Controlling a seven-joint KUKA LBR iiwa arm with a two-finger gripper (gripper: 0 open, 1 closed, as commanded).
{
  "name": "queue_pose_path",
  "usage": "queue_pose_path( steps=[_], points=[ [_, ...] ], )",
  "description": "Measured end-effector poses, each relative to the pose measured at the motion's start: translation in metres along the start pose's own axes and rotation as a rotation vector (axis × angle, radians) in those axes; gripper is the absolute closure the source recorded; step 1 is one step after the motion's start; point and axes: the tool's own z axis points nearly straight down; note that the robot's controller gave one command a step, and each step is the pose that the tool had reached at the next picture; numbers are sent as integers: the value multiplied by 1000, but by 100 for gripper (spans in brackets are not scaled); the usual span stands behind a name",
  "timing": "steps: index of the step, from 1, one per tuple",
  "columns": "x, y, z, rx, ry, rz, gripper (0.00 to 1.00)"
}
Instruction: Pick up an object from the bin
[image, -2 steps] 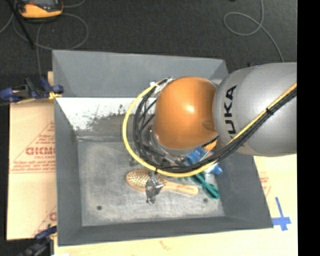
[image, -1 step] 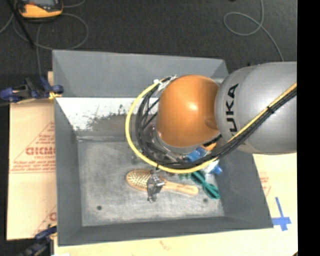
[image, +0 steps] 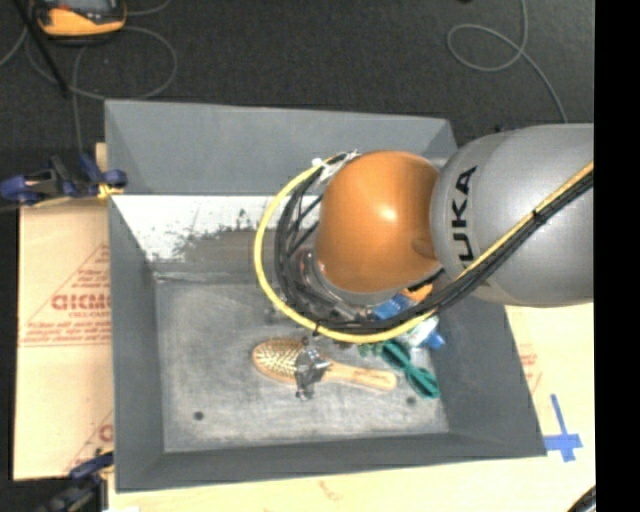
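Camera view: hairbrush (image: 278, 360) crosswise, head apparently leftward

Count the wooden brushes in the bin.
1. The wooden brush lies on the bin floor toward the front, beneath the claw. The arm may hide others.

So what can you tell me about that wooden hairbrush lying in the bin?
The hairbrush looks like pale golden wood: an oval head toward the left, a slim handle running right. It lies flat on the bin floor. The robot's jaws stand over where head meets handle. The handle's end lies by a green plastic thing; contact is unclear.
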Motion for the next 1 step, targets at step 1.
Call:
queue_pose_path(
  steps=[1],
  points=[
    [10, -11, 31, 2, 19, -83, 0]
  ],
)
